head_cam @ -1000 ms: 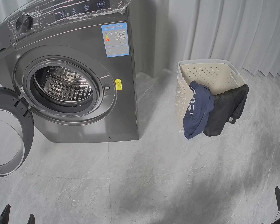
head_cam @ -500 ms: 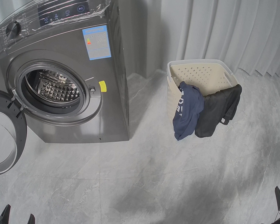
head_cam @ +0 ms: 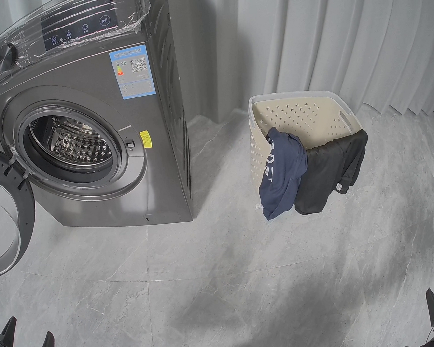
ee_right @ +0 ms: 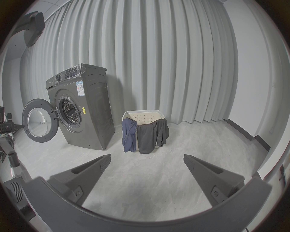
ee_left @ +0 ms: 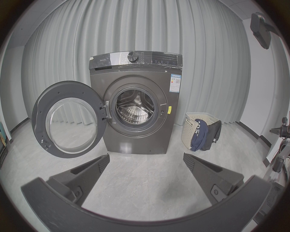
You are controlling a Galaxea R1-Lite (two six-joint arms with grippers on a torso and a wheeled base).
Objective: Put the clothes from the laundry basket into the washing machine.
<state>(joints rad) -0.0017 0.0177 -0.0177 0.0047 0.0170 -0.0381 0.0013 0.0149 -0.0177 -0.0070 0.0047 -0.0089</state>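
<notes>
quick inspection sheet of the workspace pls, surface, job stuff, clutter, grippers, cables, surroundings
surface: grey marbled tile floor, bare between robot and machine
job's things: washing machine with its door swung fully open and the drum looking empty; laundry basket to the machine's right, apart from it; navy garment and black garment draped side by side over the basket's front rim
clutter: nothing seen
grippers: left gripper and right gripper both open, empty, low and well short of the basket
cables: nothing seen
surroundings: pale curtains behind; plastic film over the machine's control panel
</notes>
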